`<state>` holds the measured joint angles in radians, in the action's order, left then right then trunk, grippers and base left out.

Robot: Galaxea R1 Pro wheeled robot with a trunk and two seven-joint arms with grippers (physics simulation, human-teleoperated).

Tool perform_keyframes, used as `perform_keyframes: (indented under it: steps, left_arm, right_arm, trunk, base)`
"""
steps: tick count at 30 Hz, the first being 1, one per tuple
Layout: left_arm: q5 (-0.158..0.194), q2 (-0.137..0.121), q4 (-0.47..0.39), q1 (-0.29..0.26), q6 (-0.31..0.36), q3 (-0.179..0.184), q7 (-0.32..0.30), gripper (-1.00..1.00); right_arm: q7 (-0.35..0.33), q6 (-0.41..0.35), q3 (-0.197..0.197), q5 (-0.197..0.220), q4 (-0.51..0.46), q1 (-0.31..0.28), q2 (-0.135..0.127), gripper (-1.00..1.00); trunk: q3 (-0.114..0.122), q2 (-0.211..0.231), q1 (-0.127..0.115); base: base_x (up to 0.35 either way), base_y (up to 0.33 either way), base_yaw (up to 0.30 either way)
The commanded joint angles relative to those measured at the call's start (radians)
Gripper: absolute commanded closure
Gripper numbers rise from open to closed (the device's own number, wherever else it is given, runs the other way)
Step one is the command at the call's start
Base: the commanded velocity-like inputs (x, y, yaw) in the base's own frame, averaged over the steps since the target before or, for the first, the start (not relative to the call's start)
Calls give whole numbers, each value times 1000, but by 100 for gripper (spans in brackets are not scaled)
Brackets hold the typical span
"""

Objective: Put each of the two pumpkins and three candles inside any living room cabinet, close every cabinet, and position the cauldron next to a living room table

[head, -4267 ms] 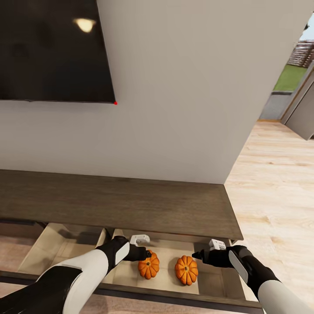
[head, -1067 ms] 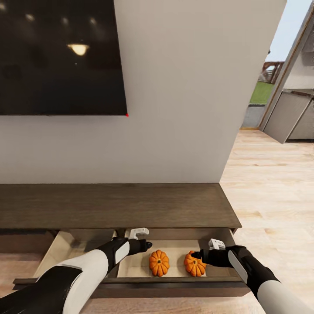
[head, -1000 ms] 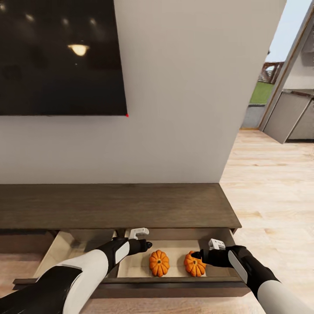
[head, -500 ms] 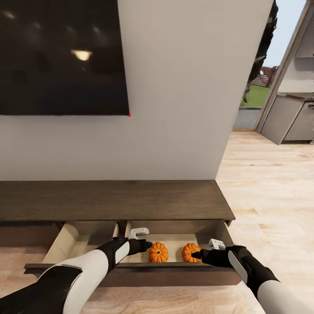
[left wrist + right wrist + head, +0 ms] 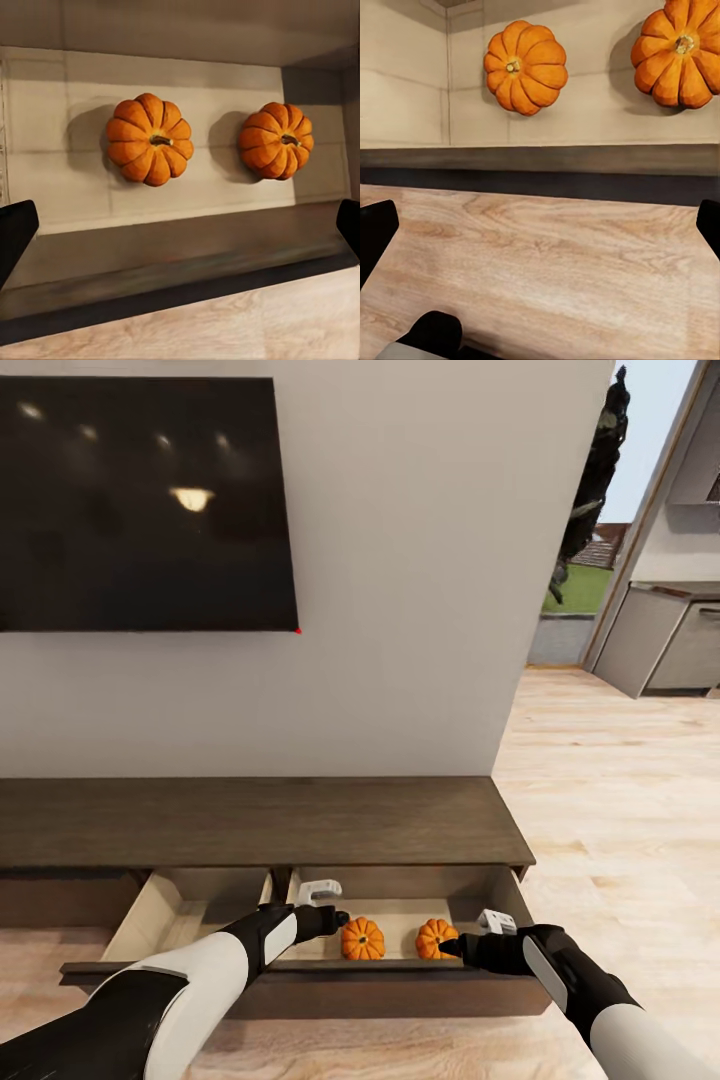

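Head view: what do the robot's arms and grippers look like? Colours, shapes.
Both arms have smooth white shells with black wrist sections. The left gripper and right gripper are black, each carrying a small white block on top. The fingertips are black and blunt. No cables or markings are discernible.

A long, low dark brown wooden cabinet [image 5: 260,820] stands against the white wall below a black wall television [image 5: 145,505], its drawer [image 5: 400,988] pulled open. Two ribbed orange pumpkins [image 5: 362,939] [image 5: 436,936] sit side by side inside. The left pincer [image 5: 337,920] and right pincer [image 5: 447,946] hover just beside them over the drawer.
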<state>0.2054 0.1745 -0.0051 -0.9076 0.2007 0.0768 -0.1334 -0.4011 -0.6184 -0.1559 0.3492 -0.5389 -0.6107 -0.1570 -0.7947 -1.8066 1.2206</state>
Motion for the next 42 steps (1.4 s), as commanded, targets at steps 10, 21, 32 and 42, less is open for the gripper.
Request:
perform_keyframes:
  steps: [10,21,32,42]
  left_arm:
    - [10,0,1,1,-78,9,-1,-100]
    - [9,0,3,1,-81,9,-1,-100]
    - [10,0,6,1,-82,9,-2,-100]
    - [10,0,7,1,-87,9,-1,-100]
  right_arm:
    - [1,-1,-6,1,0,0,-1,-100]
    - [1,0,-6,1,2,0,-1,-100]
    - [1,0,-7,1,2,0,-1,-100]
    - [1,1,-8,1,2,2,-1,-100]
  trunk:
    - [15,0,0]
    - [33,0,0]
    - [51,0,0]
    - [57,0,0]
  base:
    - [0,0,0]
    - [-81,-7,0]
    - [-137,-6,0]
    - [-3,0,0]
